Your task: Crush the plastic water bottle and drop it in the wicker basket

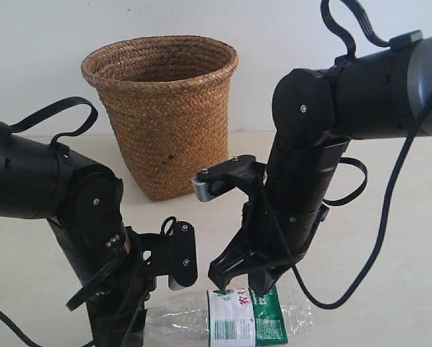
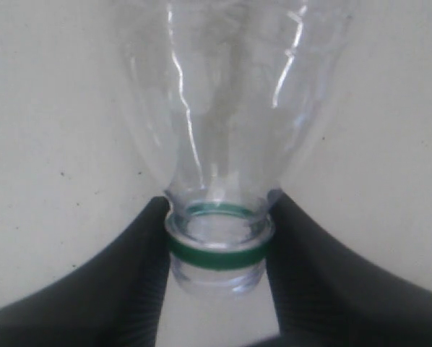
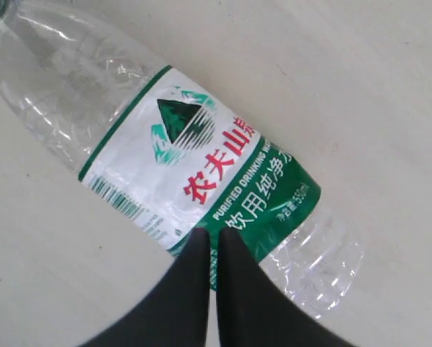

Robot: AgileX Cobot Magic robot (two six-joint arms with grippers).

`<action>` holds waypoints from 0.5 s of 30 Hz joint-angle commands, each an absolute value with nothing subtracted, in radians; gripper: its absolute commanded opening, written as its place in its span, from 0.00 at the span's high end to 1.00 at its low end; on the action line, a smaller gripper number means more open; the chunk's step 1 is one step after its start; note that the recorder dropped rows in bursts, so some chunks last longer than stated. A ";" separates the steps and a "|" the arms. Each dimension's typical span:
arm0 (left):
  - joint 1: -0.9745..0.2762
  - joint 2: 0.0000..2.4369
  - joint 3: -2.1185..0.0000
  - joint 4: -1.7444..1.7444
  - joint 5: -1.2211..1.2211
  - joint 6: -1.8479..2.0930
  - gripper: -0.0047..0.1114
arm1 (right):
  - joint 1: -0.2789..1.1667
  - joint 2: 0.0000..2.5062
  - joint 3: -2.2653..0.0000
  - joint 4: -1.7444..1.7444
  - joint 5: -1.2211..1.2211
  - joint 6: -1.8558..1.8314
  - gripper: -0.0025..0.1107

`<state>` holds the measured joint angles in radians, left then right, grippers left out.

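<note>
The plastic water bottle (image 1: 230, 322) lies on its side on the table at the front, its clear body dented. Its white-and-green label (image 3: 194, 163) carries red characters. No cap shows on the open neck (image 2: 216, 249), only a green ring. My left gripper (image 2: 217, 217) is shut on that neck, one finger on each side. My right gripper (image 3: 213, 237) is shut with nothing between its fingers, and its tips hover above the label's green edge. The wicker basket (image 1: 162, 116) stands upright at the back, behind both arms.
The pale table (image 1: 389, 289) runs out to the right of the bottle and between the arms and the basket. A white wall (image 1: 42, 43) rises behind the basket. Black cables (image 1: 389, 217) loop off the right arm.
</note>
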<state>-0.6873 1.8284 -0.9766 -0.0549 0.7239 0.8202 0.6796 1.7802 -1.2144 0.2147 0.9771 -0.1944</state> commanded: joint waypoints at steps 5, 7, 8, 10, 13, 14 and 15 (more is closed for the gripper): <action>-0.685 1.824 -0.981 -0.064 0.733 0.808 0.93 | 0.678 1.770 -1.219 0.204 0.949 -0.181 0.98; -0.685 1.824 -0.981 -0.064 0.733 0.808 0.93 | 0.678 1.782 -1.219 0.204 0.937 -0.181 0.98; -0.685 1.824 -0.981 -0.064 0.733 0.808 0.93 | 0.678 1.793 -1.219 0.204 0.937 -0.181 0.98; -0.685 1.824 -0.981 -0.064 0.733 0.808 0.93 | 0.678 1.817 -1.219 0.204 0.941 -0.181 0.98; -0.685 1.824 -0.981 -0.064 0.733 0.808 0.93 | 0.678 1.872 -1.201 0.206 0.927 -0.181 0.98; -0.685 1.824 -0.981 -0.064 0.733 0.808 0.93 | 0.678 1.884 -1.194 0.204 0.910 -0.181 0.98; -0.685 1.824 -0.981 -0.064 0.733 0.808 0.93 | 0.678 1.897 -1.185 0.204 0.895 -0.181 0.98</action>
